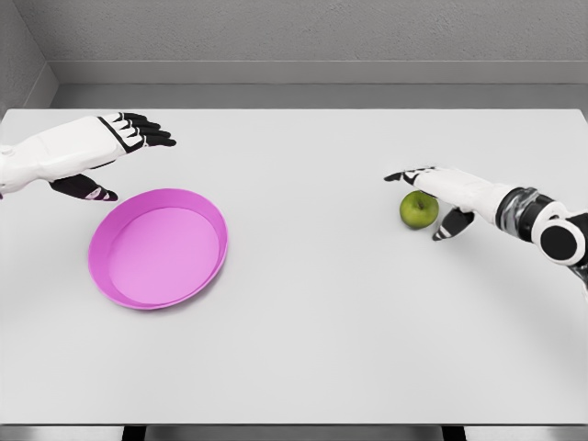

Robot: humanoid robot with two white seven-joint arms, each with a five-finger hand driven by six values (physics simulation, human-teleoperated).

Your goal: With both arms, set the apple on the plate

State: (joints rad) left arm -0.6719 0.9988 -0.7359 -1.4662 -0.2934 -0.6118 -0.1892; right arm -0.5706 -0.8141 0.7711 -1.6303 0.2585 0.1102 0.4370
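Note:
A green apple (418,209) rests on the white table at the right. My right hand (430,197) reaches in from the right edge and hovers just over the apple, fingers stretched out above it and thumb low on its right side, not closed around it. A pink plate (157,248) lies on the left half of the table. My left hand (124,147) hangs above and behind the plate's far left rim, fingers extended flat and holding nothing.
The white table (312,312) spans the whole view, with a grey wall behind its far edge. Bare tabletop separates the plate from the apple.

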